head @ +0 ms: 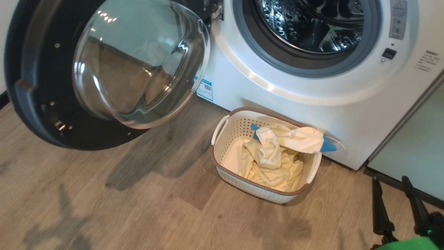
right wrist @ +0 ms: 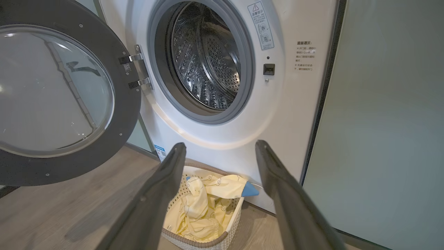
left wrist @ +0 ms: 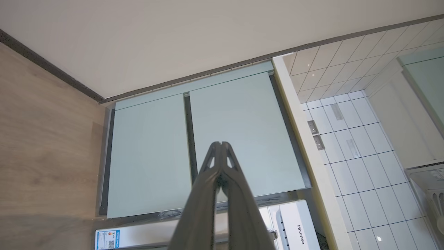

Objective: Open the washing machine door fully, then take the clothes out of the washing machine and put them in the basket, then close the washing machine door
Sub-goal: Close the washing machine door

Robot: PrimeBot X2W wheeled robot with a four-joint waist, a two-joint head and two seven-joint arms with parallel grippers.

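The white washing machine [head: 295,83] stands with its round black-rimmed door [head: 45,86] swung wide open to the left; the steel drum [right wrist: 204,59] looks bare inside. On the floor in front stands the cream basket [head: 225,139] holding the pale yellow clothes [head: 274,156], one piece with a blue part draped over its far rim. My right gripper [head: 392,180] is at the lower right, open, fingers apart and holding nothing, well right of the basket [right wrist: 234,222]. My left gripper [left wrist: 221,144] is shut, empty, pointing at pale green cabinet doors.
Wood-look floor [head: 121,208] spreads left and in front of the basket. A pale green cabinet panel [head: 416,146] flanks the machine on the right. The open door [right wrist: 52,90] overhangs the floor at the left. In the left wrist view a white tiled wall [left wrist: 353,146] shows.
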